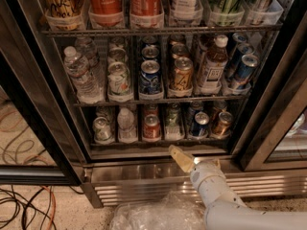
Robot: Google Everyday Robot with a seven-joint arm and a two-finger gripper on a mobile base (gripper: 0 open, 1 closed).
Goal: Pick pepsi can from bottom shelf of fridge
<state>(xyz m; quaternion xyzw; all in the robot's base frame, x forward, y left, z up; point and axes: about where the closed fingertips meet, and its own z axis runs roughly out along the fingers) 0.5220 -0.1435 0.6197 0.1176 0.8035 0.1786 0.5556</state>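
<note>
The pepsi can point(199, 124), dark blue with a silver top, stands in a clear tray on the bottom shelf point(158, 142) of the fridge point(43, 95), right of centre. A copper-brown can point(221, 122) stands just right of it and a red can point(151, 127) further left. My gripper point(181, 159) is in front of the fridge's steel base, just below the bottom shelf and slightly left of the pepsi can. It holds nothing that I can see.
The bottom shelf also holds a green-white can point(101, 130) and a water bottle point(126, 124). The racks above hold cans and bottles. A black door frame point(268, 114) stands to the right. A clear plastic bag point(158, 214) and cables point(24, 205) lie on the floor.
</note>
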